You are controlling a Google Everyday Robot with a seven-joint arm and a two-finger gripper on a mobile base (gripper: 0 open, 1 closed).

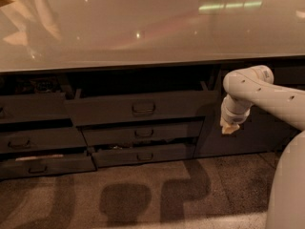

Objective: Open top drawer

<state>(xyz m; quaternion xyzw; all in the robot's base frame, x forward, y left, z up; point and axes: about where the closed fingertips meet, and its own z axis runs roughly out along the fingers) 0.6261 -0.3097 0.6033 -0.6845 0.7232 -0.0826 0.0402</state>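
A wide, pale, glossy bench (143,27) fills the upper half of the camera view, with ceiling lights reflected in its top. Below it lies a brown speckled floor (143,199) crossed by dark shadows. A white jointed robot arm (271,97) reaches in from the right. Under the bench, at centre, the wide dark grey top drawer (105,109) stands pulled forward, with a dark gap above its front. Two shallower dark grey drawer fronts (109,135) sit beneath it. The pale pincer (231,127) hangs pointing down just right of the top drawer, apart from the drawer's small dark loop handle (143,108); whether it is wide or narrow I cannot tell.
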